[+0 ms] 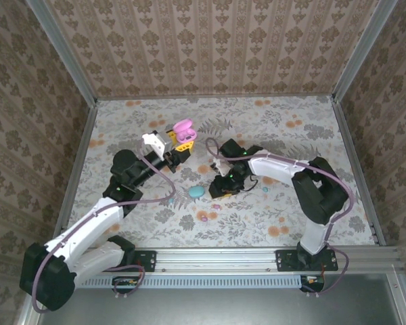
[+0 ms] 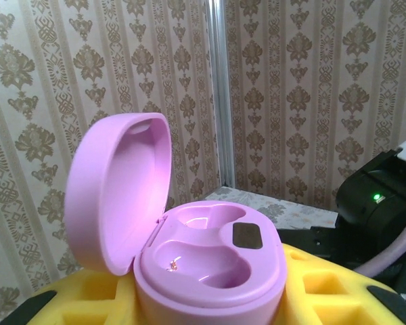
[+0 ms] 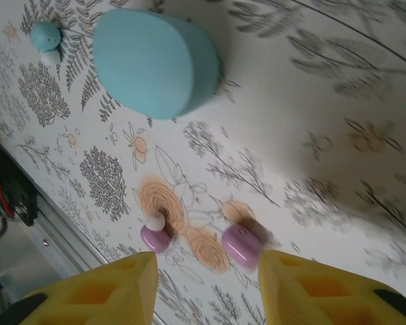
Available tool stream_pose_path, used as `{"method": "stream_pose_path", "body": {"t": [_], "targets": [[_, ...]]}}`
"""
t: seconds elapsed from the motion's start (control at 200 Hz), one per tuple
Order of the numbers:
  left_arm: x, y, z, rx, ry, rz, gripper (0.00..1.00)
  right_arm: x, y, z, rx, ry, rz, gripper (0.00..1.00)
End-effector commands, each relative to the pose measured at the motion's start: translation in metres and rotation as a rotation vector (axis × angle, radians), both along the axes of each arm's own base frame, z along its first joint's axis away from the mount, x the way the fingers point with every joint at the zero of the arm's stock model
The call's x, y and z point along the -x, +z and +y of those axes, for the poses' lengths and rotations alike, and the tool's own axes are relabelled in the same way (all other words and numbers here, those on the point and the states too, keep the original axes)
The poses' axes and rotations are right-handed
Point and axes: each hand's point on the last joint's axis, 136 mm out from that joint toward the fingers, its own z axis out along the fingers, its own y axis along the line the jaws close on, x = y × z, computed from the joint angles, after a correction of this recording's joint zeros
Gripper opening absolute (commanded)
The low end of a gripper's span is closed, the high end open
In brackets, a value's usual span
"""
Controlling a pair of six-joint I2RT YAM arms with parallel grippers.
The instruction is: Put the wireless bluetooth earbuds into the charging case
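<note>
The pink charging case [image 2: 210, 261] stands lid-open, both wells empty, gripped between the yellow pads of my left gripper [image 2: 210, 308]. From above, the left gripper [image 1: 178, 144] holds the case [image 1: 184, 130] up over the far-left part of the table. Two magenta-pink earbuds lie on the floral cloth: one with a white tip [image 3: 155, 233], the other [image 3: 241, 244] close beside my right pad [image 3: 311, 288]. My right gripper [image 3: 206, 264] hovers over them, jaws apart, nothing held. Seen from above, the right gripper [image 1: 220, 195] is near a pink earbud [image 1: 216, 206].
A closed teal case [image 3: 155, 61] lies just beyond the pink buds, also seen from above [image 1: 197, 191]. A teal earbud [image 3: 45, 37] sits past it, and another teal earbud [image 1: 264, 189] lies right of my right wrist. The front rail [image 1: 223, 257] runs along the near edge.
</note>
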Motion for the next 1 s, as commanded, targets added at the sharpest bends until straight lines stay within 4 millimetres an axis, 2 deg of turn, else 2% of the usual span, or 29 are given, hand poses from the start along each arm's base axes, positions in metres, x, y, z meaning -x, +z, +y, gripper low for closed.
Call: {"method": "stream_pose_path", "body": {"t": [0.0, 0.245, 0.425, 0.605, 0.905, 0.995], "targets": [[-0.001, 0.001, 0.008, -0.013, 0.035, -0.018, 0.39, 0.0, -0.01, -0.006, 0.094, 0.064, -0.034, 0.47], [0.001, 0.004, 0.011, -0.012, 0.037, -0.026, 0.39, 0.016, -0.025, 0.008, 0.104, 0.172, 0.02, 0.44], [0.0, 0.004, 0.011, -0.009, 0.041, -0.024, 0.39, 0.014, -0.033, 0.001, 0.166, 0.172, 0.003, 0.42], [-0.001, 0.004, 0.009, -0.01, 0.033, -0.021, 0.39, 0.02, -0.04, -0.007, 0.217, 0.17, 0.02, 0.4], [-0.001, 0.004, 0.007, -0.002, 0.022, -0.018, 0.39, 0.027, -0.04, -0.009, 0.219, 0.117, 0.037, 0.31], [-0.001, 0.004, 0.006, -0.003, 0.017, -0.016, 0.39, 0.027, -0.042, -0.016, 0.247, 0.076, 0.035, 0.3]]}}
